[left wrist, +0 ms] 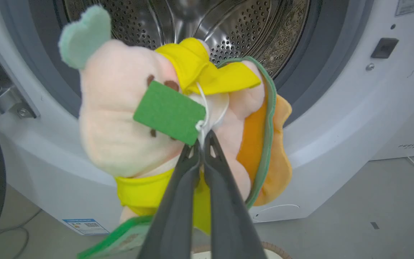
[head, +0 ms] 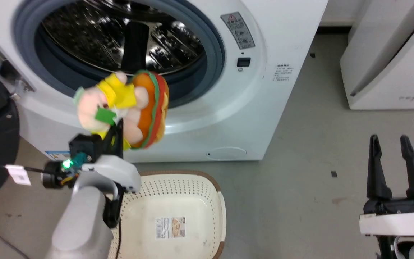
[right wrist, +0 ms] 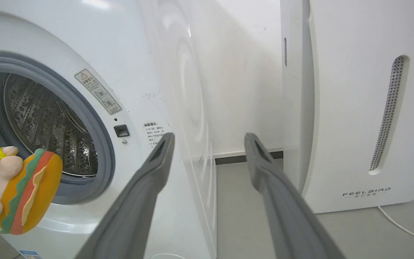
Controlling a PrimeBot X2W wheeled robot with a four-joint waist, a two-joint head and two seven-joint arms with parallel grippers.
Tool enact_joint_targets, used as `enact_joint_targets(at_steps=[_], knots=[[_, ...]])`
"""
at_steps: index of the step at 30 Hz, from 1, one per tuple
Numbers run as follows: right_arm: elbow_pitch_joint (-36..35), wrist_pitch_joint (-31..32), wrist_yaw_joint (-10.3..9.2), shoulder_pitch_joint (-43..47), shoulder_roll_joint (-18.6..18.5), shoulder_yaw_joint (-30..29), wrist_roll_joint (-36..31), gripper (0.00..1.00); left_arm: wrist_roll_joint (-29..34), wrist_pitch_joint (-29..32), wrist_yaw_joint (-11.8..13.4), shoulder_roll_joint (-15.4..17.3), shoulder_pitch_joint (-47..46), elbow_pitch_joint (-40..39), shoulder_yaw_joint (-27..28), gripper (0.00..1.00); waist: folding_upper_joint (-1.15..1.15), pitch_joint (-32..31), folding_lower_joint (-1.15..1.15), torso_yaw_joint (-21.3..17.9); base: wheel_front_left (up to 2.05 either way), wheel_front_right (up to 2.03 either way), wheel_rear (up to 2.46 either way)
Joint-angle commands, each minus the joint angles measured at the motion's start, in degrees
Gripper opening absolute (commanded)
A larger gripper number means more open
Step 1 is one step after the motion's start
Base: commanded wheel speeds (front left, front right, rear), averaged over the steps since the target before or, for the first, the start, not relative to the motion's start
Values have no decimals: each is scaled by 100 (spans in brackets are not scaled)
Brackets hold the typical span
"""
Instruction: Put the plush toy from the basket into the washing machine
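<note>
Left gripper (left wrist: 202,144) is pinched shut on the small pink plush toy (left wrist: 115,144) in yellow clothing with an orange hamburger, just before the open steel drum of the large white front-loading washing machine (head: 261,108). Beneath the gripper sits the cream perforated plastic basket (head: 192,185). Well apart, the right gripper (head: 389,140) has its fingers spread.

Basket (head: 222,205) btm cut off; washer (head: 264,108) txt illegible.

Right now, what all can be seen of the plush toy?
The plush toy is a soft pink figure in yellow clothing, with a pale green ear, a green tag and an orange hamburger striped red and green. The left end effector pinches it near the tag, in the air before the open washing machine.
</note>
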Motion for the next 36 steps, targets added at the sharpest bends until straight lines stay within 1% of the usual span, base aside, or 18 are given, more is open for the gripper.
enact_joint_targets(at_steps=[1,8,15,18,22,27,36], knots=[[-49,-24,-4,-110,-3,21,36,100,39,-32,19,44,-134,-59,47,0,0,206,0,-117,0,0,0],[-187,-24,-4,-513,-3,95,130,100,132,-32,69,194,-817,-193,468,0,0,870,0,-393,0,0,0],[-263,-24,-4,-839,-3,203,223,100,321,-32,125,348,-1578,-157,695,0,0,1526,0,-645,0,0,0],[-302,-24,-4,-997,-3,233,261,100,388,-32,145,464,-1954,-81,778,0,0,1838,0,-765,0,0,0],[-361,-24,-4,-1221,-3,239,336,100,431,-32,153,715,-2585,60,954,0,0,2256,0,-939,0,0,0],[-400,-24,-4,-1392,-3,288,422,100,522,-32,128,956,-3325,311,1044,0,0,2640,0,-1104,0,0,0],[-429,-24,-4,-1582,-3,382,537,100,612,-32,155,1223,-4243,631,1189,0,0,3077,0,-1300,0,0,0]])
